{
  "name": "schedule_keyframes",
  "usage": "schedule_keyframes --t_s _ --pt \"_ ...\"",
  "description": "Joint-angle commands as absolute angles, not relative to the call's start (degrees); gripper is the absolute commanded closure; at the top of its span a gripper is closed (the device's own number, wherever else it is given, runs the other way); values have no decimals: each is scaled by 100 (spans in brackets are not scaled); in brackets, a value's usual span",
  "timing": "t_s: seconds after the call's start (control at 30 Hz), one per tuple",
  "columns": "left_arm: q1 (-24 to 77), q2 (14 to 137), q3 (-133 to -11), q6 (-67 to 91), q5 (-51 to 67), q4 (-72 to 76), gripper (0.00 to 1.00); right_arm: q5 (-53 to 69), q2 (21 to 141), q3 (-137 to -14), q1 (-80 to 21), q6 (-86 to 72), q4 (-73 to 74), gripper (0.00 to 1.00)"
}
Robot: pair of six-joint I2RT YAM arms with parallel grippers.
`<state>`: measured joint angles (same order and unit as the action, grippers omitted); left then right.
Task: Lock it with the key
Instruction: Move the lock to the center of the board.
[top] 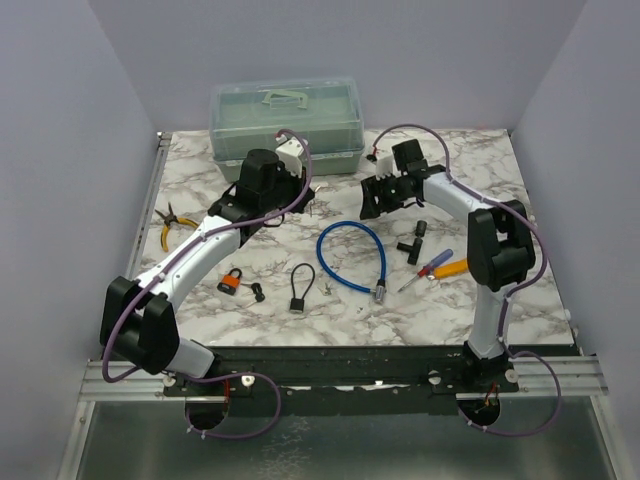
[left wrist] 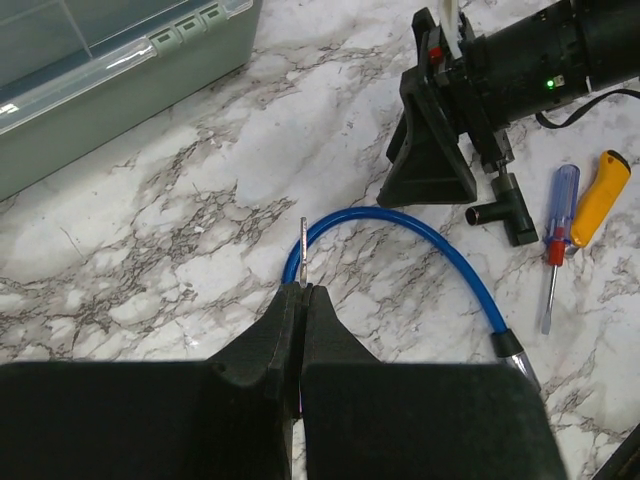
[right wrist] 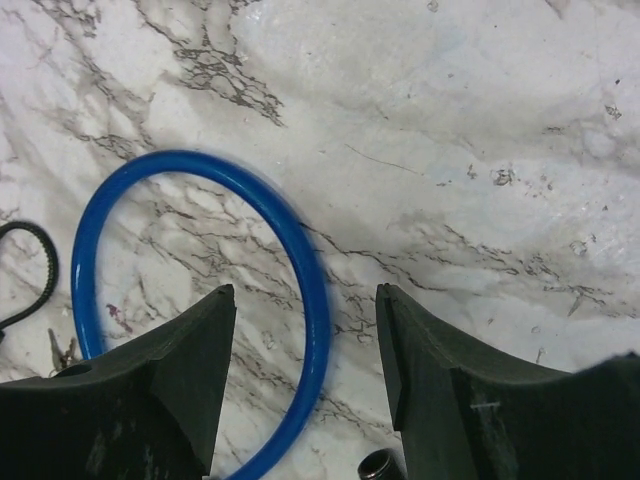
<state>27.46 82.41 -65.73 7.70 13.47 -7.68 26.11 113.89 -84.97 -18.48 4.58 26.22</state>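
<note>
The left hand (left wrist: 303, 295) is closed tight: its two black fingers (left wrist: 278, 335) are pressed together on a thin metal blade (left wrist: 303, 248) that stands up from between them. It is seen edge-on, so I can only say that it looks like the key. The blade points toward the blue cable lock (left wrist: 420, 240), which lies in a loop on the marble surface (top: 200, 160) just beyond the fingertips. In this view the tip of the blade overlaps the blue cable, but I cannot tell whether they touch.

The right hand (right wrist: 305, 295) is wide open and holds nothing. It hangs above the same loop, and one side of the blue cable runs between its two fingers (right wrist: 190, 350) in the wrist view. The end (right wrist: 380, 465) of the black T-shaped piece shows at the bottom edge, beside the right finger.

From the top camera, both hands are near the middle of the surface at the far side of the loop, the left one to the left and the right one to the right, apart from each other.

Near the front of the surface lie an orange padlock (top: 232, 282) and a black padlock (top: 300, 290) with a long shackle. To the right of the cable are a black T-shaped piece (top: 414, 240), a screwdriver (top: 428, 268) with a blue handle and an orange-handled tool (top: 452, 267) beside it. Yellow pliers (top: 172, 228) lie at the left. A clear plastic box (top: 285, 120) stands at the back.
</note>
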Motion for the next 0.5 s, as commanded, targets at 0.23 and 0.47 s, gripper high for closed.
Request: schedule_keyframes --t_s 0.23,0.47 --pt "2716 7954 -6527 673 1494 -905 100 2121 11646 -8341 -1983 1086 2695 46" --pt "2715 8087 -6552 728 1562 -889 100 2179 11427 -7892 -2050 1182 2612 49"
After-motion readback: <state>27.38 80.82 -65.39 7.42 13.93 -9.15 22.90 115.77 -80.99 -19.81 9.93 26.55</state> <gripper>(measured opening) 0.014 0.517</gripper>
